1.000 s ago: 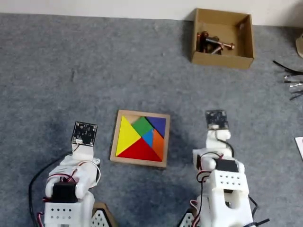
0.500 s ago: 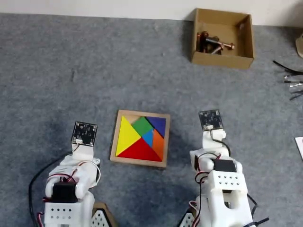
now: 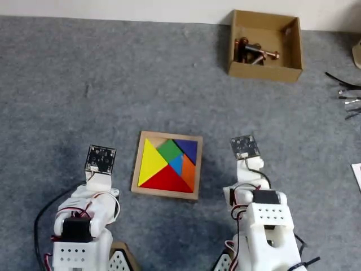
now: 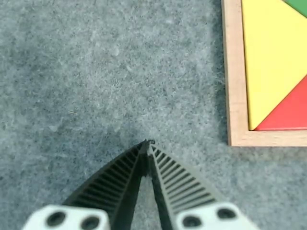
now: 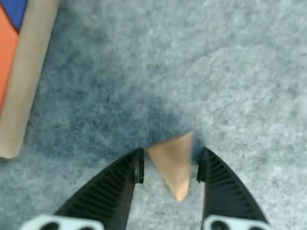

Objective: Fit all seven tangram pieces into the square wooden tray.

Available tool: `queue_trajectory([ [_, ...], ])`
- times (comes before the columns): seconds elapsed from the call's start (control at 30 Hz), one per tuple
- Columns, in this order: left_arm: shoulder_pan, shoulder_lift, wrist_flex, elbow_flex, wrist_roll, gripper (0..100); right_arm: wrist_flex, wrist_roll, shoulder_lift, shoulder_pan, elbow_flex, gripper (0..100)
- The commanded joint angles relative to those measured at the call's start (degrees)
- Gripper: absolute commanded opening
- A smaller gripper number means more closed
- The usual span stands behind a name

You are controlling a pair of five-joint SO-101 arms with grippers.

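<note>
The right gripper point(image 5: 171, 159), spread, straddles a tan triangle point(image 5: 174, 168) lying flat on the carpet point(image 3: 84, 84) near the wooden tray point(image 3: 167, 193), which sits lower centre in the high view. The triangle is probably light, stiff and slick, so pinch its straight edges. The left gripper point(image 4: 146, 144), pressed together and empty, sits left of the tray, whose rim may catch. A cardboard box point(image 3: 264, 72) stands upper right.

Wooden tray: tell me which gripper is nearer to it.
Left, narrowly. The left gripper, shut, sits off the left edge of the wooden tray; the right gripper, open, slightly farther off its right edge.
</note>
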Motion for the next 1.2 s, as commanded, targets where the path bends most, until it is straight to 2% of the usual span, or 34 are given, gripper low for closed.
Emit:
queue_trajectory([
  [0.0,-0.48,-0.31,0.26,1.1,-0.26,1,0.31,0.88,-0.75,-0.31,-0.4,18.4],
  [0.27,-0.48,-0.31,0.26,1.1,-0.26,1,0.04,0.7,-0.75,-0.31,-0.57,18.4],
  [0.5,-0.48,-0.31,0.26,1.1,-0.26,1,-5.76,0.62,-0.75,-0.31,-0.13,18.4],
  [1.0,-0.48,-0.31,0.26,1.1,-0.26,1,-5.85,0.53,-0.22,-2.42,0.66,18.3],
  [1.17,-0.48,-0.31,0.26,1.1,-0.26,1,-9.89,0.62,-0.22,-2.24,3.74,18.3],
])
